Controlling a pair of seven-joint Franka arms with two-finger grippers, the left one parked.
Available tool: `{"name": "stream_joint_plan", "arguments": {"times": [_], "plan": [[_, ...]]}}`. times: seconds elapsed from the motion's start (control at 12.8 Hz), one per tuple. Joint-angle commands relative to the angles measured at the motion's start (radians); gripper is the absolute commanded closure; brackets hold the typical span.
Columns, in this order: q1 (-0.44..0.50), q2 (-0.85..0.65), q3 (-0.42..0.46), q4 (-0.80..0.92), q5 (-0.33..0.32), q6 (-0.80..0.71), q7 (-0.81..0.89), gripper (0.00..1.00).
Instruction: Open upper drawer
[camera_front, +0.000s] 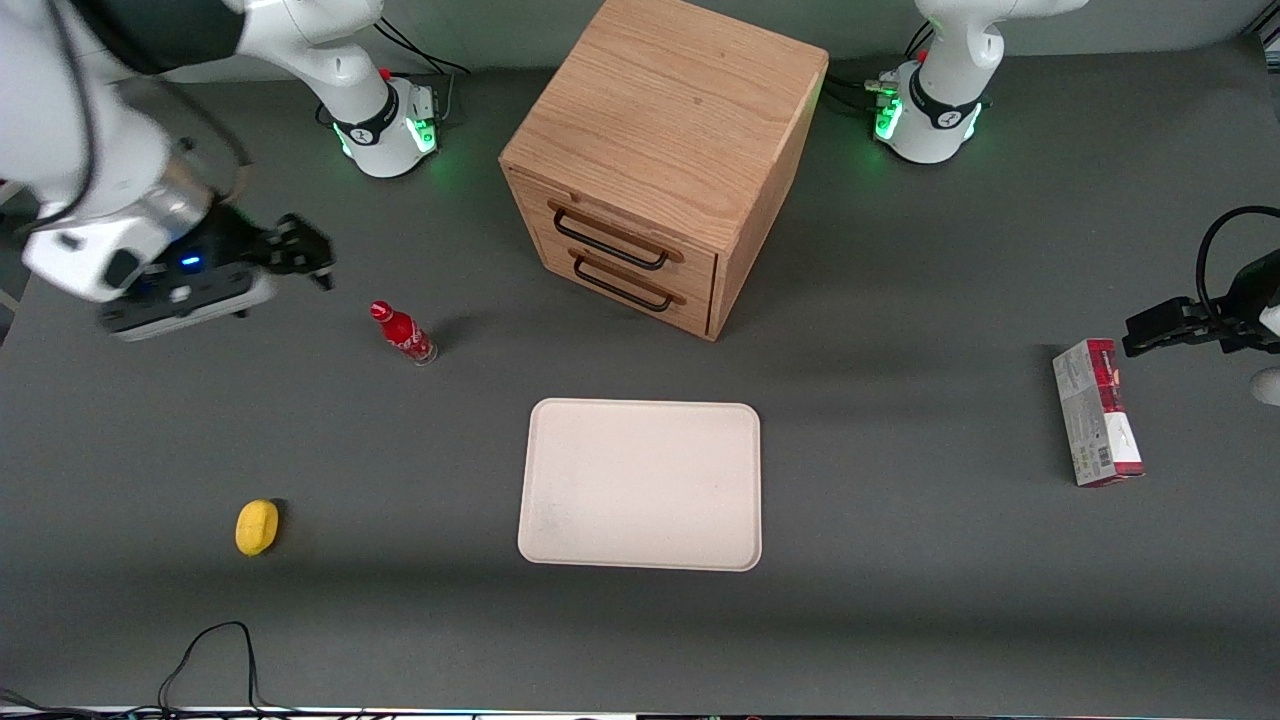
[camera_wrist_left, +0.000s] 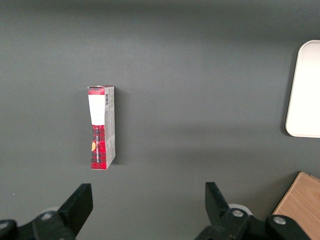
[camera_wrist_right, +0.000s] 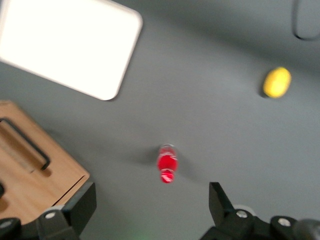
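Front view | tool (camera_front: 305, 258) fingers spread, empty; upper drawer (camera_front: 615, 235) well apart, closed

The working arm, smeared by motion, runs off the upper edge of the front view. Its gripper (camera_front: 303, 256), fingers spread, hangs near the red bottle (camera_front: 403, 335), whose label is too small to read. In the right wrist view the frame edge crops the cabinet (camera_wrist_right: 35, 175) and the blurred tray (camera_wrist_right: 65, 45).

Tray (camera_front: 640, 485) nearer the camera than cabinet (camera_front: 670, 120).
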Motion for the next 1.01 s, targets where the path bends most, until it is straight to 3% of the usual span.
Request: {"name": "stream_joint_plan", "arguments": {"times": [0.0,0.23,0.39,0.54,0.93], "plan": [[0.125,0.040,-0.010,0.053,0.007,-0.017,-0.002,0.00],[0.239,0.090,-0.007,0.090,0.013,-0.017,-0.007,0.00],[0.293,0.106,-0.007,0.091,0.068,-0.011,-0.004,0.00],[0.353,0.128,-0.007,0.091,0.073,-0.005,-0.005,0.00],[0.411,0.191,-0.007,0.096,0.072,0.041,-0.017,0.00]]}}
